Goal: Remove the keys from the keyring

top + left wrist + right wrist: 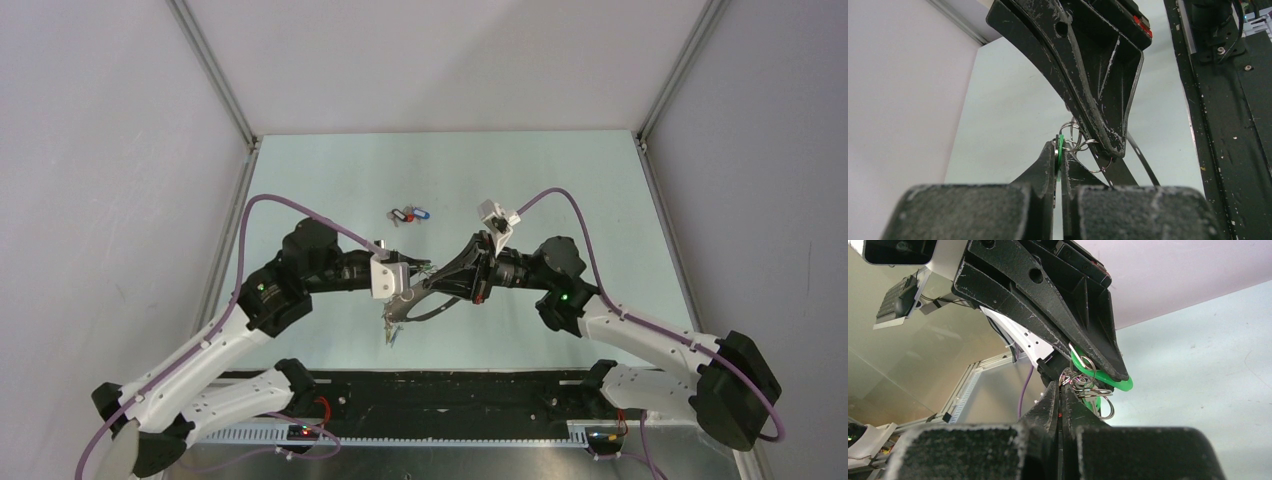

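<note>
Both grippers meet above the table's middle. My left gripper [1060, 146] is shut on a green-headed key [1060, 149], seen edge-on between its tips; the green head also shows in the right wrist view [1108, 382]. My right gripper [1062, 388] is shut on the keyring, a thin dark hoop [1143, 159] that sags below the grippers in the top view [445, 308]. Small silvery rings [1094, 392] bunch between the two gripper tips. Several more keys [390, 335] dangle from the hoop's left end. In the top view the left gripper [418, 280] and right gripper [408, 300] almost touch.
A loose cluster of coloured-headed keys [408, 214] lies on the pale green table [560, 190] behind the grippers. White walls stand on both sides. The black base rail [450, 395] runs along the near edge.
</note>
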Robot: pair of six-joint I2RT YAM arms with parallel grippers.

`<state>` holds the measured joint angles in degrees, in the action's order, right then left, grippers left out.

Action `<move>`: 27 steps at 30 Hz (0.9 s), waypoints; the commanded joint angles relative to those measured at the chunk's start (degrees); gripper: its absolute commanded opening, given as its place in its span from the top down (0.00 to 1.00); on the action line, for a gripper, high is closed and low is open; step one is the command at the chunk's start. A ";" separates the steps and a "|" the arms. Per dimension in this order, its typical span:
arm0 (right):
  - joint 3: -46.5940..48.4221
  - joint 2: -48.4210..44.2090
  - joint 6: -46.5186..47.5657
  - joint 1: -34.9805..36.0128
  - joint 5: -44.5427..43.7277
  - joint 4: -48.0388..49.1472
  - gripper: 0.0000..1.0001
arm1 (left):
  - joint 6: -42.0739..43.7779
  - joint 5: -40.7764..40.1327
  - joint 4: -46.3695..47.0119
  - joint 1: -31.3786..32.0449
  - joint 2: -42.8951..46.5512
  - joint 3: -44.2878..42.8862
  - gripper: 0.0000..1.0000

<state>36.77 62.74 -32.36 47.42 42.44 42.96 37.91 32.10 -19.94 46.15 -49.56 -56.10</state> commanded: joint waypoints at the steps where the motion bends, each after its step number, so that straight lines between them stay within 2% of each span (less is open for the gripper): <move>1: 1.37 0.96 -1.20 1.36 4.36 -1.94 1.00 | -1.42 0.46 11.80 -1.13 1.12 -0.81 1.00; 9: 1.50 0.41 -1.07 -0.22 4.14 -3.20 1.00 | -1.05 2.79 11.99 -1.17 0.89 -0.22 1.00; 17: 4.17 1.39 0.67 -2.70 1.22 -10.88 1.00 | -1.38 5.30 11.96 -1.16 0.56 -0.49 1.00; 19: 4.18 0.32 3.11 -3.14 -1.04 -14.21 0.94 | -1.51 4.77 12.00 -1.16 0.64 -0.30 1.00; 24: 4.18 -4.39 11.77 -3.00 -5.11 -21.64 0.70 | -1.33 3.28 12.07 -1.19 0.55 -0.09 1.00; 27: 3.85 -5.90 14.43 -2.76 -6.22 -21.90 0.64 | -1.34 3.20 11.97 -1.15 0.44 -0.15 1.00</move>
<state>39.88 59.55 -24.58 44.40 39.48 25.32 37.26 34.30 -14.13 44.93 -49.67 -55.13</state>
